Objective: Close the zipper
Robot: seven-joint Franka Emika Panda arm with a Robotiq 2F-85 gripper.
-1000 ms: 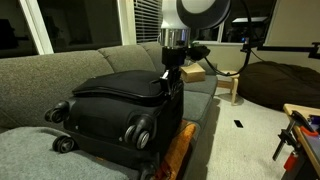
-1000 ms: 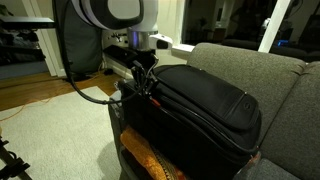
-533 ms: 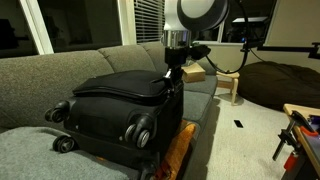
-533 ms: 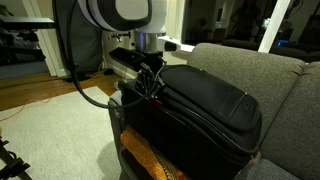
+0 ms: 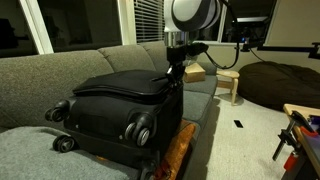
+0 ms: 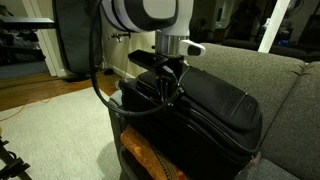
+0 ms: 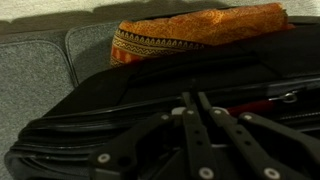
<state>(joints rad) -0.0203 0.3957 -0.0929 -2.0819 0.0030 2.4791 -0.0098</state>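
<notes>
A big black fabric wheeled suitcase lies on its side on the grey couch, and both exterior views show it. The zipper is a thin dark track round the lid edge. My gripper points down at the lid's long edge. In the wrist view the gripper has its fingers pressed together on the zipper track. A small pale bit shows between the tips. The pull tab itself is mostly hidden by the fingers.
The grey couch carries the suitcase. An orange patterned cushion lies under the suitcase's edge. A wooden stool and a dark beanbag stand on the floor beyond. An orange cable lies on the floor.
My gripper has slid along the suitcase's lid edge, away from the near corner and toward the couch back, closing further and staying low on the zipper line. The suitcase has not moved.
</notes>
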